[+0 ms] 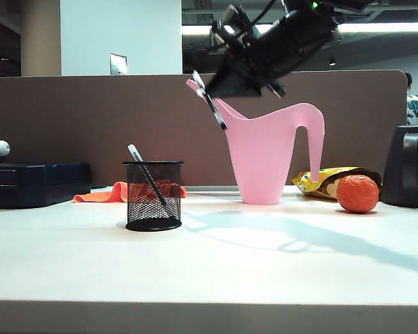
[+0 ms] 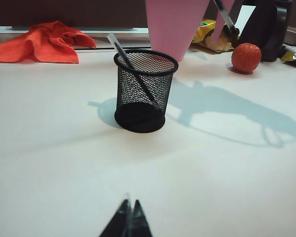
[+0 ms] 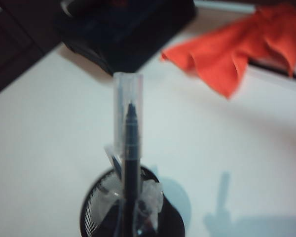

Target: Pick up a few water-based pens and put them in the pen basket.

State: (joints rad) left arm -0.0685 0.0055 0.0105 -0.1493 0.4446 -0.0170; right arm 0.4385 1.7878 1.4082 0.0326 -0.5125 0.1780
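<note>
Right gripper (image 3: 130, 207) clamped 1 pen (image 3: 129, 143) up and to the right of the pen basket (image 1: 153, 195); 1 pen inside (image 1: 145, 175); left gripper (image 2: 128, 219) closed, empty, low over the table (image 2: 212, 187).

Bright overhead light; soft arm shadow on table (image 1: 279, 278); right wrist view blurred.

A pink watering can (image 1: 268, 156) is standing upright right of centre on the white desk (image 1: 209, 264), its spout pointing toward the upper left. An orange ball (image 1: 357, 193) is sitting at the right, just in front of a yellow snack bag (image 1: 319, 179). A large black container (image 1: 408, 167) is standing at the right edge. An orange cloth (image 1: 108, 193) is lying crumpled left of centre, beside a dark case (image 1: 35, 184) at the left edge. A brown partition (image 1: 90, 125) is running across the back.
</note>
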